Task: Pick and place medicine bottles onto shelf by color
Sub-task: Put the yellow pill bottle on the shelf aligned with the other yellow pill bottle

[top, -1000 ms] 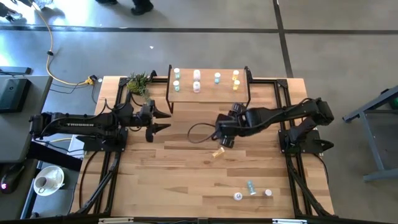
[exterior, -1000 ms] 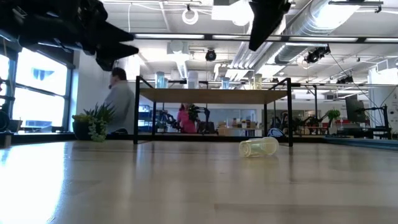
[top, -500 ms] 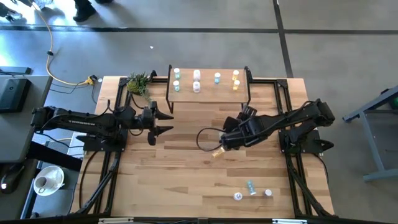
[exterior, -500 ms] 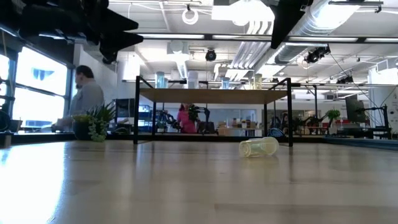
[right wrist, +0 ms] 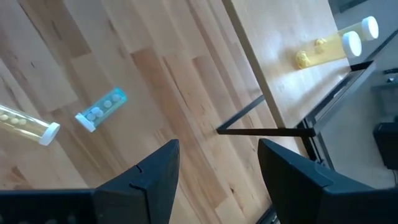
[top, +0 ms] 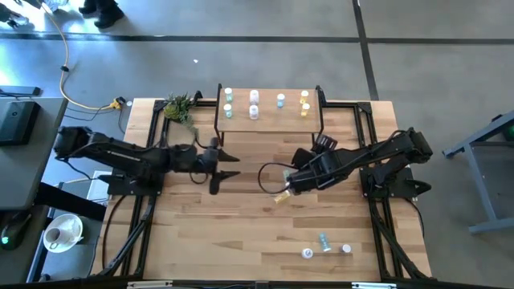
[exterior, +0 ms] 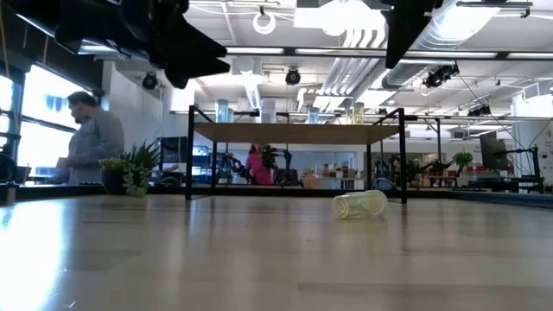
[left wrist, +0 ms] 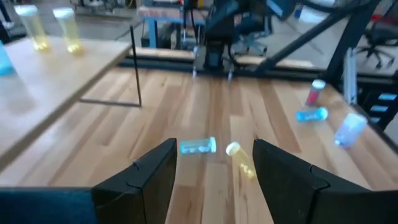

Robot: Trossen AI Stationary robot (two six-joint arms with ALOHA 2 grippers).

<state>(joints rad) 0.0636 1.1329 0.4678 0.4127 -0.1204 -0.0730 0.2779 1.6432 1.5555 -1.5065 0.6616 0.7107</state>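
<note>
Reaching: left gripper (top: 286,187), fingers spread and empty, moves in toward the yellow bottle (top: 280,196) lying mid-table, with a blue bottle (left wrist: 198,147) just beside it. Right gripper, likewise spread, waits nearby. Next move likely: descend, close on the yellow bottle, carry it to the shelf (top: 269,122) at the table's far edge.

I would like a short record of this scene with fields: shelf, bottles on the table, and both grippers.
shelf: wooden shelf at the table's far edge, seven bottles standing on it
lying yellow bottle: yellow bottle on its side mid-table
near bottles: three bottles near the front right edge
left gripper: left gripper open, empty, mid-table
right gripper: right gripper open, empty, beside the yellow bottle
</note>
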